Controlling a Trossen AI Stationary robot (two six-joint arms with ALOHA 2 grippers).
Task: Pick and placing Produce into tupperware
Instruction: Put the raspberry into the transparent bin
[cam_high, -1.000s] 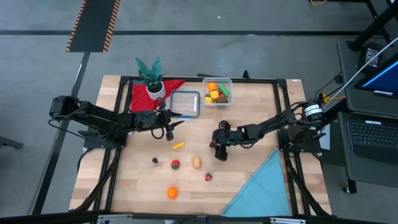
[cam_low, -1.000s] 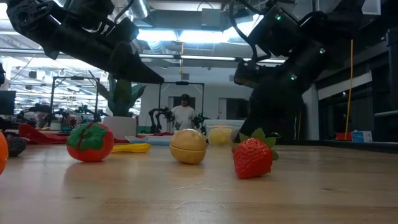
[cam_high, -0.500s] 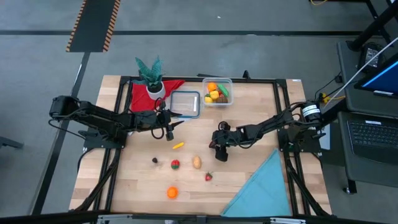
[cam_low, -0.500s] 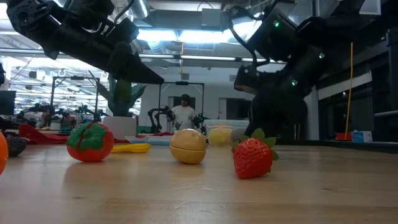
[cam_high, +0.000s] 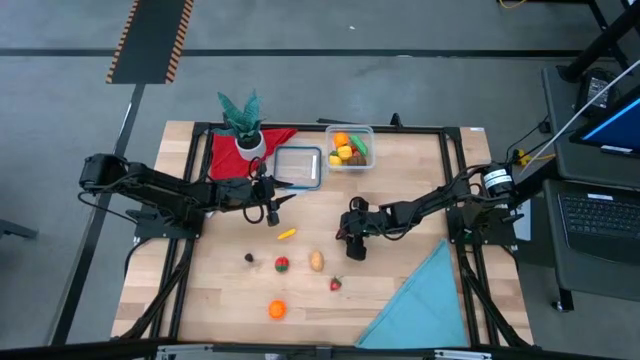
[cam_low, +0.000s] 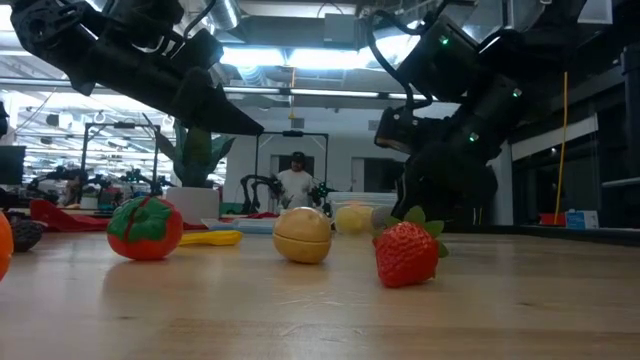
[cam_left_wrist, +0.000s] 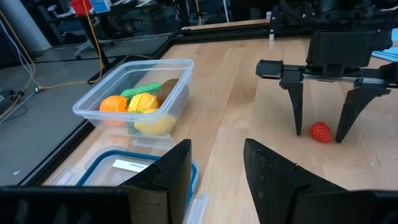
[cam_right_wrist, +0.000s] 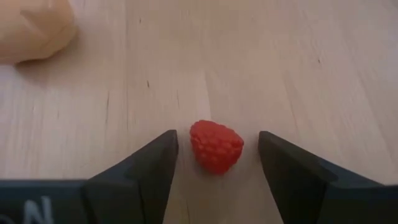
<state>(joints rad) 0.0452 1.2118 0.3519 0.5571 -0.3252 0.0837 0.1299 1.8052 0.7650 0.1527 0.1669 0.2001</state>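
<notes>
- Right gripper (cam_right_wrist: 216, 163) points down near the clear rounded-square plastic tub (cam_high: 349, 146); jaws open astride a small red raspberry (cam_right_wrist: 216, 145) on the counter
- Left gripper (cam_high: 272, 209) reaches level beside the tub; jaws parted, empty

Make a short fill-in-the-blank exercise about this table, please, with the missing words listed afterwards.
1. The red berry lies on the table between the open fingers of the ____ arm's gripper.
2. The left gripper waits open and empty near the flat clear piece, which has a ____ rim and lies beside the clear tub.
3. The potted plant stands on a ____ cloth.

Missing words: right; blue; red
</notes>
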